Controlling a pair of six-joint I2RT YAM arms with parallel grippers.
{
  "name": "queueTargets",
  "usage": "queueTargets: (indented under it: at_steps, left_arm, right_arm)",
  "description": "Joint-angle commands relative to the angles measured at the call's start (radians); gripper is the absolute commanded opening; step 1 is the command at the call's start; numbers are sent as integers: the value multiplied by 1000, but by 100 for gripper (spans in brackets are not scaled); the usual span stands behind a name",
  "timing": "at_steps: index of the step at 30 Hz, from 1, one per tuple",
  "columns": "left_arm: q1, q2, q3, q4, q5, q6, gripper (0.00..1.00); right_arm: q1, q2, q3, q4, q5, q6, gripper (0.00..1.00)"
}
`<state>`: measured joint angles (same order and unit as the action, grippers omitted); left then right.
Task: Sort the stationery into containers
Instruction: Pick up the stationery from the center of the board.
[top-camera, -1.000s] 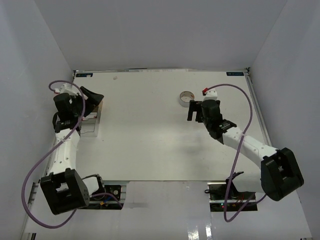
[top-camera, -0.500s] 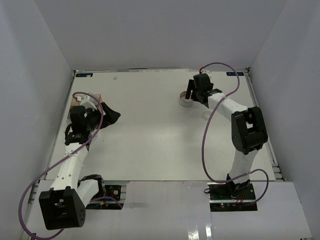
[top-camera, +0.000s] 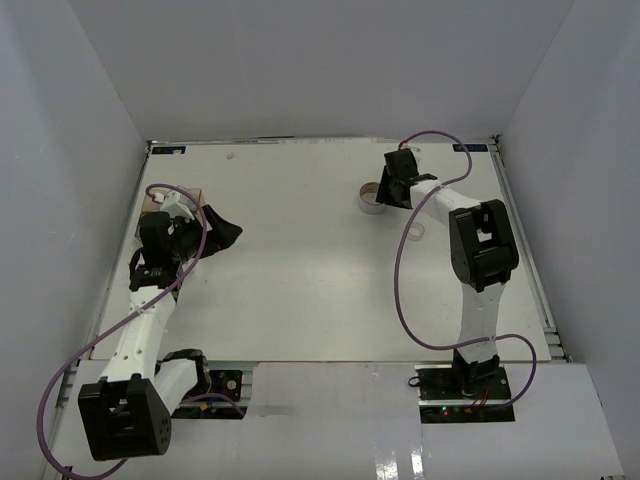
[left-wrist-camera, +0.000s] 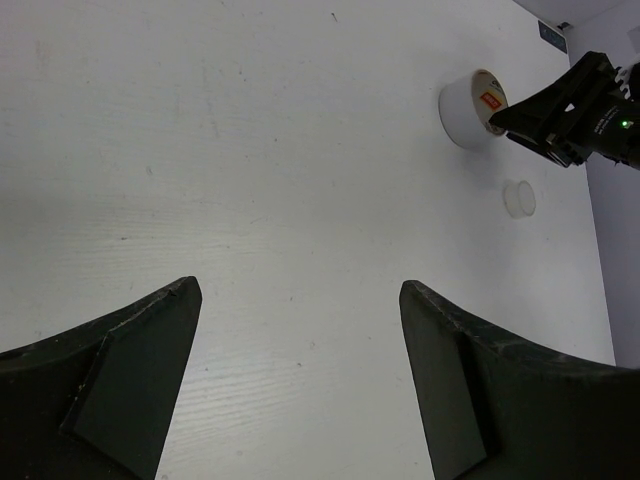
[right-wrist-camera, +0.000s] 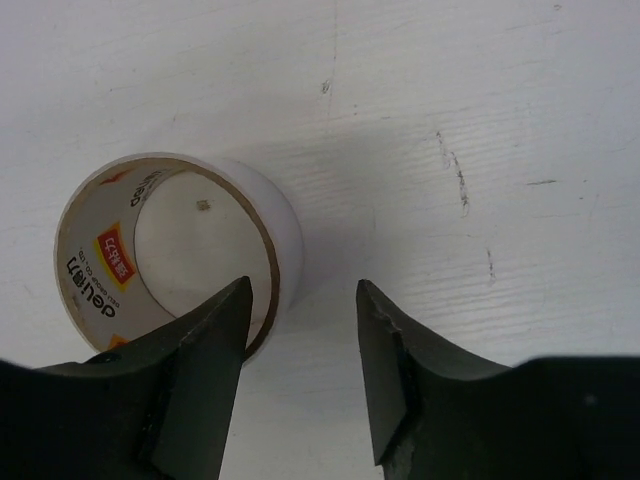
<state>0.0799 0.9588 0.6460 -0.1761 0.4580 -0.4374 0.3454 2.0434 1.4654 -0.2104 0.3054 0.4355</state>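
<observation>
A large white tape roll (top-camera: 371, 198) lies flat at the table's far right. My right gripper (top-camera: 390, 190) is over it, open. In the right wrist view the jaws straddle the tape roll's (right-wrist-camera: 170, 235) wall, one finger inside the core and the other outside, with a gap on the outer side; the right gripper (right-wrist-camera: 302, 290) holds nothing. A small clear tape roll sits just nearer. My left gripper (top-camera: 228, 232) hovers open over bare table at the left, beside the amber container (top-camera: 152, 200), which the arm partly hides. From the left wrist I see both tape rolls far off.
White walls close the table in on three sides. The right arm's purple cable loops (top-camera: 405, 290) over the right half of the table. The left arm's cable (top-camera: 190, 215) hangs by the container.
The right gripper moved onto the tape roll and narrowed its jaws round the wall. The left gripper swung away from the container towards the middle, then held still.
</observation>
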Motion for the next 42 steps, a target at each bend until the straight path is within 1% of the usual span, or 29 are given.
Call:
queueTargets:
  at_steps: [1,4,5,7,8,10,11,12,13,14,16,17,21,25,26,27,29,30,31,32,35,36,39,40,42]
  left_arm:
    - [-3,-25,7,9,22,8,91]
    - [-3,-23,6,9,28,6,91]
    - [-3,-23,4,10,33,5,91]
    - [-3,-22,1,12,37,0,91]
    - [-5,-23,1,13,42,-4,91]
    - [-6,-28,-6,29,63,-21,91]
    - [-8,-28,-8,38,74,-27,91]
    - [-12,-26,-9,38,100,-35,91]
    - [-12,-23,-9,38,119,-56,92]
    - [-14,-22,-8,38,140,-70,92]
    - [-19,-26,-6,38,201,-101,92]
    - [-22,-31,-5,38,212,-134,93]
    - [-63,-77,-8,40,203,-210,94]
    - [-198,-97,-3,43,167,-294,95]
    - [-225,-98,0,44,124,-310,95]
    - [-283,-103,7,46,98,-331,95]
    - [-345,-100,21,44,15,-342,96]
    - [-406,-86,29,43,-11,-346,96]
    - [-439,-75,49,43,-36,-348,96]
    - [-506,-60,59,37,-92,-348,96]
    - [-606,9,107,21,-180,-339,97]
    - [-668,29,124,14,-247,-336,98]
    - [-761,103,190,-14,-338,-322,98]
    - [-775,139,207,-17,-376,-319,98]
    - [-804,179,250,-31,-404,-307,98]
  right_arm:
    - [-8,21,42,5,-23,22,51]
    - [-6,21,38,6,-31,13,42]
    - [-6,17,36,6,-37,5,32]
    - [-8,-2,0,35,-69,-20,23]
    - [-8,-35,-25,55,-81,-30,17]
    - [-8,-81,-81,130,-124,-56,15]
    - [-6,-135,-144,155,-144,-67,14]
    - [-3,-161,-177,195,-194,-79,13]
    - [-2,-193,-207,198,-222,-89,13]
    - [3,-253,-270,236,-251,-113,12]
    - [18,-316,-328,275,-351,-129,11]
    - [24,-375,-359,285,-376,-135,10]
    - [76,-511,-522,354,-498,-135,10]
    - [171,-610,-602,411,-539,-135,10]
    - [185,-638,-609,417,-537,-135,10]
    - [201,-649,-616,424,-529,-135,11]
    - [233,-673,-631,431,-526,-132,10]
    - [250,-678,-632,434,-526,-126,10]
    - [256,-683,-637,436,-526,-113,11]
    - [260,-690,-642,445,-526,-109,11]
    - [271,-703,-662,465,-529,-87,11]
    - [277,-707,-666,473,-529,-84,11]
    - [280,-715,-680,485,-529,-83,11]
    - [283,-721,-683,486,-529,-83,11]
    - [285,-727,-692,490,-534,-83,11]
